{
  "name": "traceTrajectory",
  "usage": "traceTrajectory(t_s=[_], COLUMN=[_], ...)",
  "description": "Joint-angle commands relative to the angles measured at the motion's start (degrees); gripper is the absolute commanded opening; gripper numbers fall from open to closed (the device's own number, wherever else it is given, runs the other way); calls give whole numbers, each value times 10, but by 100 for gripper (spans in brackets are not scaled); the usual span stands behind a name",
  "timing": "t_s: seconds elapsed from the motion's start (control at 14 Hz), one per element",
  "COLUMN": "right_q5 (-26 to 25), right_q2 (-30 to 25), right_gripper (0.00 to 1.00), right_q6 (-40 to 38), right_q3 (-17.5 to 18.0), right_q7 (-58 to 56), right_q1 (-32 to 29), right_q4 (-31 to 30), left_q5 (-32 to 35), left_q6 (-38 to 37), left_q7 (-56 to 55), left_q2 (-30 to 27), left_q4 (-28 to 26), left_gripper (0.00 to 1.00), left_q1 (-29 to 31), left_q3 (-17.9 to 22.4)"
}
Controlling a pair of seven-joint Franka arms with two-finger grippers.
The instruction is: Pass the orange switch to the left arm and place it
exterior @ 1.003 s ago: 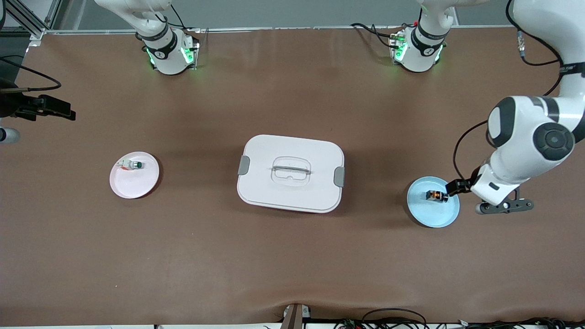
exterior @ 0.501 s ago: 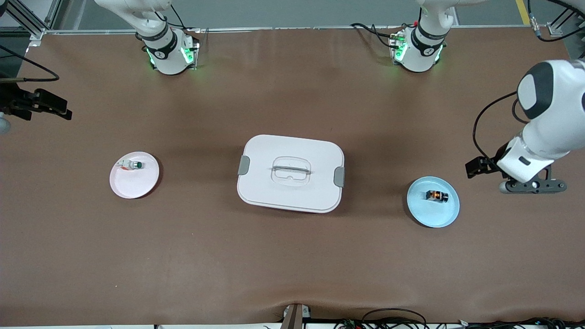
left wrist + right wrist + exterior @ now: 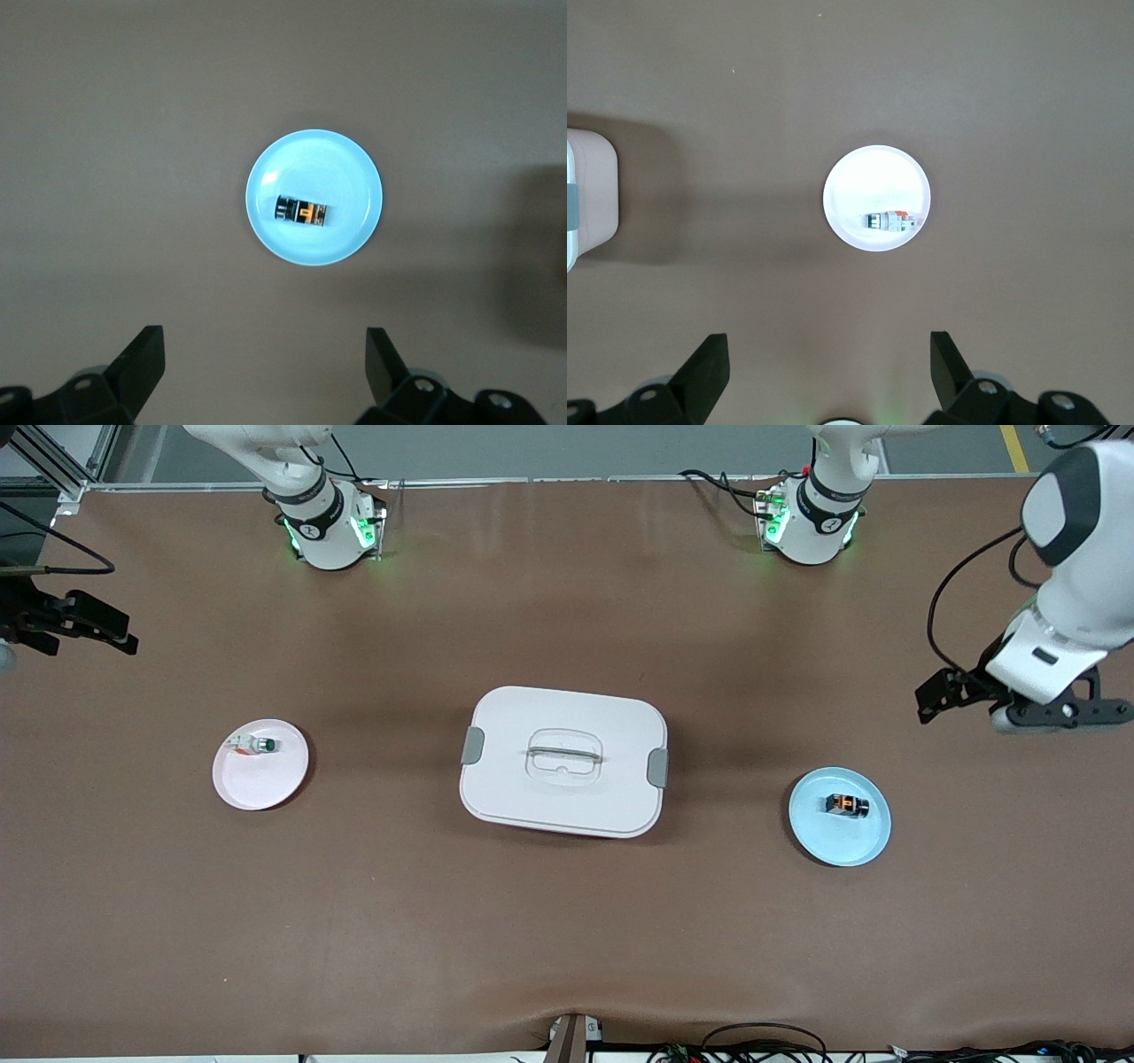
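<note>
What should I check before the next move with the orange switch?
1. Orange switch lies on the blue plate, free of either tool: ok.
2. Left tool open, up over bare table toward the left arm's end, not over the plate: ok.
3. Right tool open, at the right arm's end, holding nothing: ok.
4. Box shut, mid-table between the two plates: ok.
5. White plate holds the green-capped switch; room for another: cannot tell.
</note>
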Motion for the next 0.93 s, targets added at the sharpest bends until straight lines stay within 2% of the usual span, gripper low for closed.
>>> traceTrajectory(t_s=[0.0, 0.29, 0.5, 0.72, 0.86], right_q5=[3, 3, 8, 21, 37], right_q2=[-50, -57, -60, -61, -60], right_gripper=[100, 100, 100, 100, 100], right_q6=[29, 30, 34, 35, 37], right_q3=[1, 1, 0, -2, -5], right_q7=[3, 3, 4, 5, 4], right_q1=[1, 4, 9, 7, 1], right_q4=[-62, -63, -63, -63, -63], left_q5=[-18, -19, -19, -19, -39], left_q6=[-43, -127, -149, -150, -165], left_q7=[3, 7, 2, 1, -1], left_q2=[-34, -28, -20, -14, -3], left_q4=[8, 80, 116, 127, 153], left_gripper=[100, 100, 100, 100, 100], left_q1=[3, 4, 0, -3, -3], left_q3=[-2, -1, -2, -3, -2])
